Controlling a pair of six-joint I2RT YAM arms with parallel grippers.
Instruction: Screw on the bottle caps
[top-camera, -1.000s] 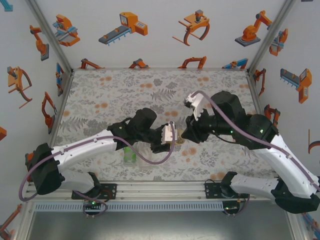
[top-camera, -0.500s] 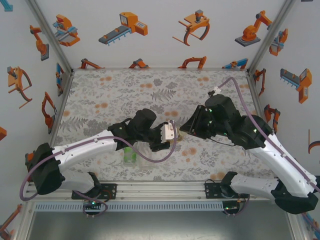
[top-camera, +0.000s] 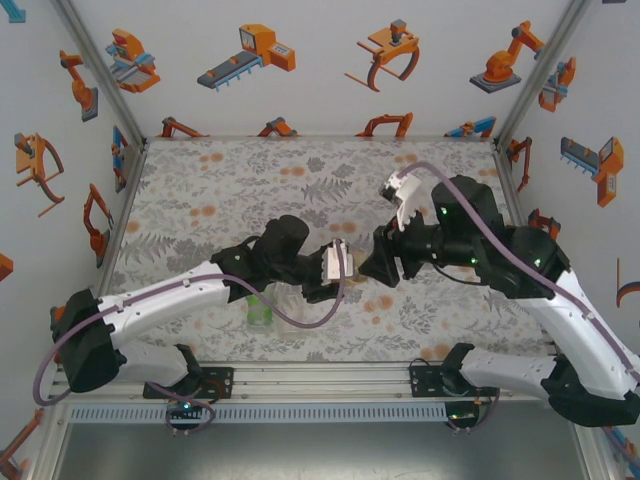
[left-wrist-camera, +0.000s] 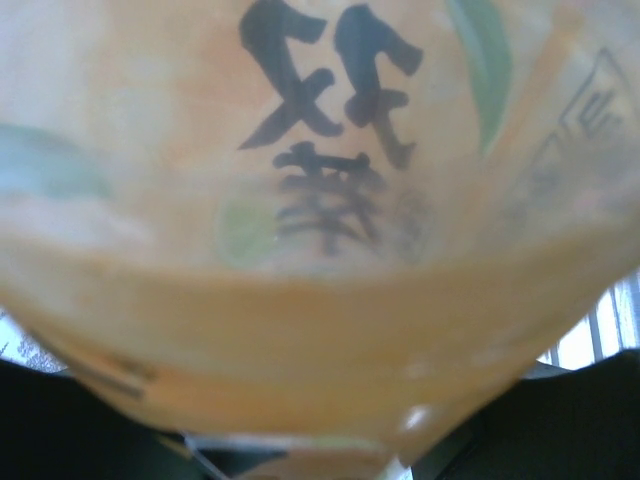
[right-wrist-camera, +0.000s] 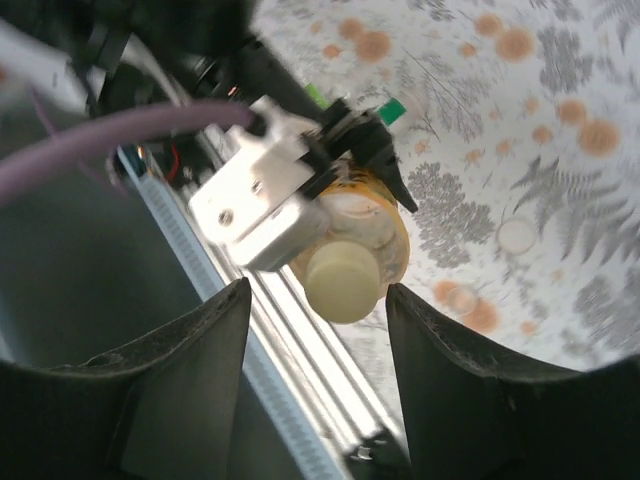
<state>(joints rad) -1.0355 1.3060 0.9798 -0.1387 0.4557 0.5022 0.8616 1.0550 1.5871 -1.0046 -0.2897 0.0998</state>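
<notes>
Left wrist: we see the amber bottle (left-wrist-camera: 320, 250) blurred, pinched in the jaws of the left gripper (top-camera: 340, 266); seemingly light, thin-walled, crushable. Right wrist: the right gripper (right-wrist-camera: 318, 292) has jaws spread beside the yellowish cap (right-wrist-camera: 343, 278), best gripped by its sidewall. Top: mid-tabletop (top-camera: 200, 190), the arms hide the neck; seating perhaps unfinished.

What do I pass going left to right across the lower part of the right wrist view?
One dark finger → yellowish cap, sitting on the amber bottle → second dark finger.
</notes>
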